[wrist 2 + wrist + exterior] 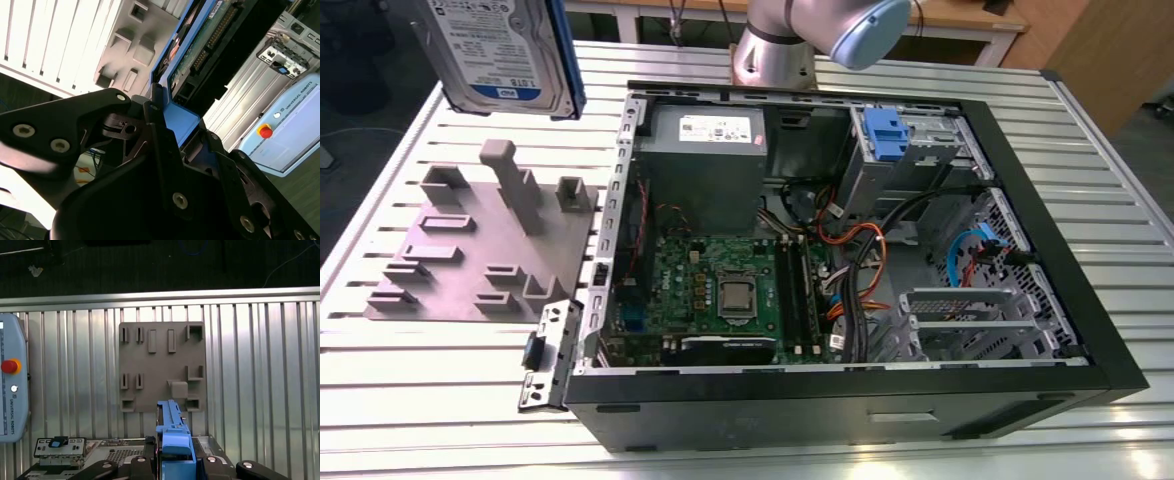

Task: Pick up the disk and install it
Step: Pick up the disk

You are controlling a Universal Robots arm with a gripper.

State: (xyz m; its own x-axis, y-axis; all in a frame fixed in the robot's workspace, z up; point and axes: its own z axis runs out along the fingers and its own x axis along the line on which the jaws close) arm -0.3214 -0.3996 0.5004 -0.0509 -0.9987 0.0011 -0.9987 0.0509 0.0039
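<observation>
The disk [507,50] hangs upright in the air at the exterior view's top left, above the table's far corner, its white-and-blue label facing the camera and blue rails along its edges. In the second wrist view its green circuit-board underside [200,45] shows, and my gripper [182,120] is shut on its blue rail. The first wrist view looks along the disk's blue edge [172,432], clamped between the black fingers [145,462] of my gripper [175,460], high over the grey fixture plate [162,365].
An open computer case [1067,250] lies on the slatted metal table [440,400], with a grey power-supply box [707,150], motherboard [720,280] and a drive bay with a blue latch [883,135]. The grey fixture plate [467,250] lies beside the case. A teach pendant [10,385] rests on the table.
</observation>
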